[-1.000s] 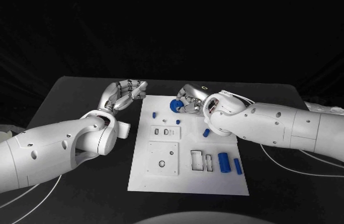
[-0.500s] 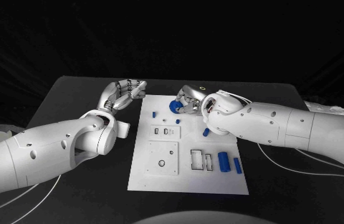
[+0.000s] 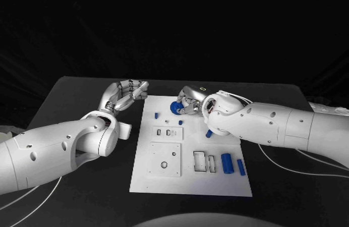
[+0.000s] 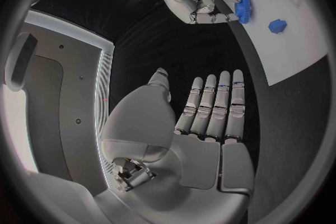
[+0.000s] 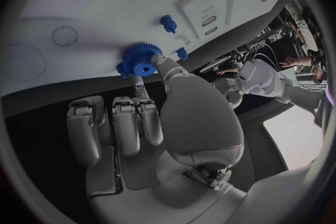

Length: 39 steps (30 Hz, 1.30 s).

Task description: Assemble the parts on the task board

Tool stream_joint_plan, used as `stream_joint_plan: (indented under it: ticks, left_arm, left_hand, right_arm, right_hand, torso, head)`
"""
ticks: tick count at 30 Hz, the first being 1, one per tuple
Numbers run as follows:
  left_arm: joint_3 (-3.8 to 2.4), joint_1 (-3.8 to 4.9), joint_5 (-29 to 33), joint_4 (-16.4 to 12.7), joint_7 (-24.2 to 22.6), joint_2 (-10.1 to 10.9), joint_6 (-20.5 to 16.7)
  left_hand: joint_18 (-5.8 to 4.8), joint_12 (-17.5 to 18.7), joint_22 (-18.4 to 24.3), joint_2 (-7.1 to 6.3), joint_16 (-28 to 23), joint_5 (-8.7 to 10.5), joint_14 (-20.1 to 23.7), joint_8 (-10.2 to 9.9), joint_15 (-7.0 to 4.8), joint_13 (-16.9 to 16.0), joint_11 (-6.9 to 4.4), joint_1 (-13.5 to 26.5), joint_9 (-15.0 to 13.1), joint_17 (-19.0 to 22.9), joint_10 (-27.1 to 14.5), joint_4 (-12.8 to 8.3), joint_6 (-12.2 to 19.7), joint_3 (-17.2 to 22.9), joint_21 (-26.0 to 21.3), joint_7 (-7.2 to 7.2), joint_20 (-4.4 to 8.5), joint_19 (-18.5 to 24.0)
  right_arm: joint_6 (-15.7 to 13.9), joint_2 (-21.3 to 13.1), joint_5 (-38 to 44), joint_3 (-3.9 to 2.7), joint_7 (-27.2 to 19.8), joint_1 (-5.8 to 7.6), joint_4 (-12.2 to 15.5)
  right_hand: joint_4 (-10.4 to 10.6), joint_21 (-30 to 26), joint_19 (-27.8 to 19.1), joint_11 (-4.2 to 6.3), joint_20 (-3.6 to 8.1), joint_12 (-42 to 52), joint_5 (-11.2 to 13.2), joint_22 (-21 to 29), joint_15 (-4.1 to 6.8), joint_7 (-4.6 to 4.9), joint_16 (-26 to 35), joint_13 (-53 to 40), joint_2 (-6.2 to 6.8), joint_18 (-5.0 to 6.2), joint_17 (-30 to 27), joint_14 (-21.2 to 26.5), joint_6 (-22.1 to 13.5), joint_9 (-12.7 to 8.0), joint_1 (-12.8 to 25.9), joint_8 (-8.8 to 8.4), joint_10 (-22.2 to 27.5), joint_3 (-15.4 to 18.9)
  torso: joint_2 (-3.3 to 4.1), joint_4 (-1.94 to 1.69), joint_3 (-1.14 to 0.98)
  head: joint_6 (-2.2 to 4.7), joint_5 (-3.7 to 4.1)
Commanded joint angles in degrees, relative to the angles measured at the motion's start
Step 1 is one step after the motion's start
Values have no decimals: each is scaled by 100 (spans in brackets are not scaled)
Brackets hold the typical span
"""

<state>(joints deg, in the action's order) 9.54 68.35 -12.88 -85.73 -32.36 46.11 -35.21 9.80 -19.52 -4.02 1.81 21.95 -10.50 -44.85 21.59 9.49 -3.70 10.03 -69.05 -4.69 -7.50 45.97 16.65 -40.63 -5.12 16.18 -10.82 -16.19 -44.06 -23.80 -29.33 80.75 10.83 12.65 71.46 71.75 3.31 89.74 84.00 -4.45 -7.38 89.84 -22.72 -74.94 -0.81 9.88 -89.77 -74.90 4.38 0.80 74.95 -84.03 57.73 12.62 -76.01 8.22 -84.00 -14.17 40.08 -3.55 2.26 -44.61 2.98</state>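
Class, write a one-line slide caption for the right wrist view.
Right hand pinches a blue gear at the white task board edge.

- we see a matte black table (image 3: 80,93) with rounded far corners under everything.
- behind it hangs a black, softly creased cloth backdrop (image 3: 174,30) that takes in almost no light.
- thin white cables (image 3: 305,174) trail across the tabletop near both side edges.

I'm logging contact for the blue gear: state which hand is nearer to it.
Right. The right hand touches the blue gear with its fingertips at the task board's far end. The left hand hovers off the board's left edge, apart from it.
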Motion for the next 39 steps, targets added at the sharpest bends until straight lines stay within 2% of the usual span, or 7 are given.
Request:
stream_joint_plan:
  ticks: [1, 6, 12, 18, 30, 35, 39]
  left_arm:
    - [-5, 6, -28, -21, -43, -5, 10]
    - [-5, 6, -28, -20, -41, -5, 8]
    - [-5, 6, -28, -20, -41, -7, 10]
    - [-5, 6, -28, -23, -43, -2, 12]
    - [-5, 6, -28, -31, -41, 18, 13]
    - [-5, 6, -28, -9, -43, 1, 20]
    - [-4, 6, -28, 20, -44, -27, 27]
  left_hand:
    - [65, 27, 8, 53, 7, -20, 42, -35, -16, 0, 28, 4, -7, -9, 20, 6, -45, -41, -18, -190, 15, 42]
    - [65, 27, 8, 61, 10, -21, 45, -41, -15, 0, 27, 0, -8, -10, 22, 6, -50, -49, -21, -190, 15, 45]
    - [65, 27, 8, 61, 10, -21, 45, -41, -15, 0, 27, 0, -8, -10, 22, 6, -50, -49, -21, -190, 15, 45]
    - [65, 27, 8, 61, 10, -21, 45, -41, -15, 0, 27, 0, -8, -10, 22, 6, -50, -49, -21, -190, 15, 45]
    - [65, 27, 8, 61, 10, -21, 45, -41, -15, 0, 27, 0, -8, -10, 22, 6, -50, -49, -21, -190, 15, 45]
    - [65, 27, 8, 61, 10, -21, 45, -41, -15, 0, 27, 0, -8, -10, 22, 6, -50, -49, -21, -190, 15, 45]
    - [65, 27, 8, 61, 10, -21, 45, -41, -15, 0, 27, 0, -8, -10, 22, 6, -50, -49, -21, -190, 15, 45]
  right_arm:
    - [180, 10, 80, 9, 66, -18, -25]
    - [228, 10, 80, 9, 103, -19, -18]
    - [262, 5, 81, 9, 131, -21, 6]
    - [80, -43, 76, 9, 50, -23, 77]
    - [-716, -305, -149, 9, -363, -22, 382]
    - [-1101, -499, -735, 8, -660, 18, 587]
    - [-1200, -725, -1347, 9, -917, 131, 799]
  right_hand:
    - [-7, 26, 600, -11, 31, 16, 40, -1506, 4, -183, -23, -1510, -43, -80, 1505, -597, 197, 258, -2, 33, -600, -22]
    - [-18, 26, 600, -57, 3, 16, 194, -1506, -28, -138, -23, -1510, -8, -80, 1505, -597, 15, 209, 61, -120, -600, -18]
    - [-56, 26, 600, -55, -30, 16, 396, -1506, -48, -149, -23, -1510, 67, -80, 1505, -597, -647, 45, 127, -462, -600, -3]
    - [-86, 26, 600, 14, 3, 16, 460, -1506, -5, -222, -23, -1510, 96, -80, 1505, -597, -1078, -32, 166, -466, -600, 41]
    - [-54, 26, 600, 9, 28, 16, 498, -1506, 10, -211, -23, -1510, 42, -80, 1505, -597, -746, 63, 247, -259, -600, 84]
    - [-11, 26, 600, -6, 20, 16, 534, -1506, 0, -195, -23, -1510, -21, -80, 1505, -597, -414, 120, 291, -119, -600, 81]
    - [51, 26, 600, -15, 13, 16, 539, -1506, -12, -181, -23, -1510, -53, -80, 1505, -597, -254, 140, 367, -65, -600, 99]
  torso:
    - [2, 3, 1]
    - [1, 6, -1]
    - [0, 8, -5]
    - [6, 3, -5]
    - [0, 9, -3]
    - [-3, 4, -4]
    - [-7, 3, -7]
  head:
    - [-3, 0]
    - [-6, -2]
    - [0, -2]
    - [18, -3]
    - [20, -28]
    - [33, -19]
    - [39, -17]
